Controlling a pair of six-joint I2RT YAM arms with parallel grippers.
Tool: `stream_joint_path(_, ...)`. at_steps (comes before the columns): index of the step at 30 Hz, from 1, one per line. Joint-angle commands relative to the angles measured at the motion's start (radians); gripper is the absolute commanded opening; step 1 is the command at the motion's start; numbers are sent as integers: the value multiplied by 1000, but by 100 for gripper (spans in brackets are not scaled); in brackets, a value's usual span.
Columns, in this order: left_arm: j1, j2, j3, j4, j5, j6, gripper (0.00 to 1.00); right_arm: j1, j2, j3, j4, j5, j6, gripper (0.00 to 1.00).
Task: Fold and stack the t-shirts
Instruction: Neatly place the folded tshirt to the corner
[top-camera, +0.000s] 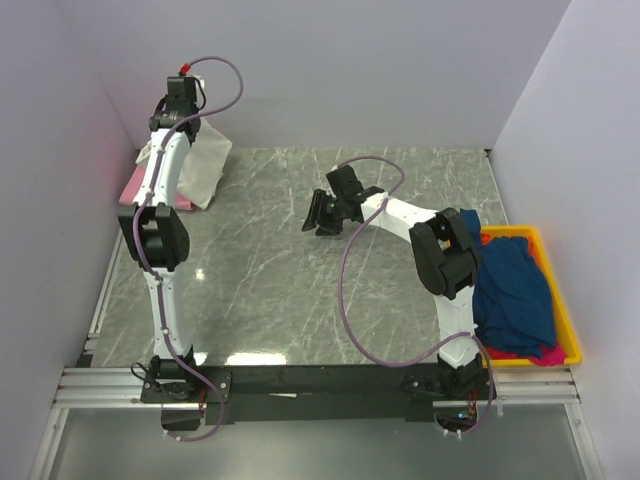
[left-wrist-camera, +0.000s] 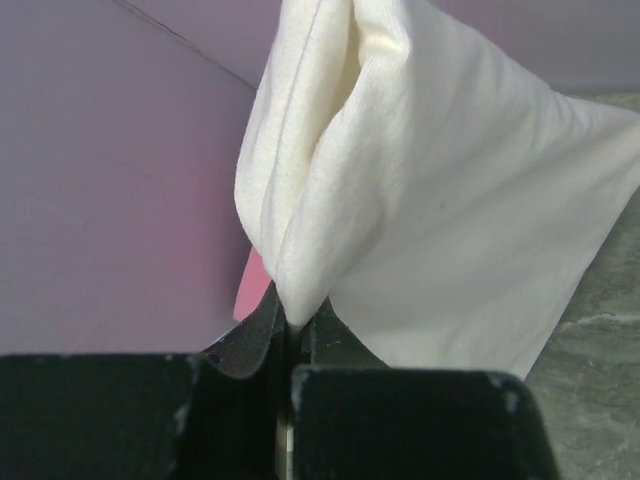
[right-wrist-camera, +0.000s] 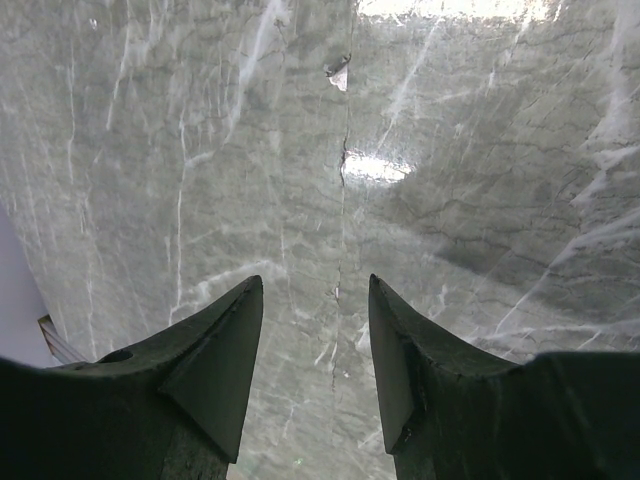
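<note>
I am holding the cream-white t-shirt (left-wrist-camera: 430, 200) pinched in my left gripper (left-wrist-camera: 288, 330), its jaws closed on the cloth, which is hanging at the table's (top-camera: 260, 290) far left corner by the pink t-shirt (top-camera: 135, 190). My right gripper (right-wrist-camera: 315, 330) is hovering open over bare marble, gripping nothing. The dark blue t-shirt is lying in the yellow bin (top-camera: 562, 310).

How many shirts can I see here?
4: cream shirt hanging from the left gripper; pink shirt beside it; blue shirt over magenta shirt in the bin. More may hide there.
</note>
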Motion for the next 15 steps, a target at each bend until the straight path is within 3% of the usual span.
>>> stream_joint_path(1, 8, -123, 46, 86, 2, 23, 0, 9, -47, 10, 7, 20, -10, 54)
stream_joint_path(14, 128, -26, 17, 140, 63, 8, 0, 24, 7, 48, -27, 31, -24, 53)
stream_joint_path(15, 138, -12, 14, 155, 59, 2, 5, 24, 11, 50, -30, 33, -26, 53)
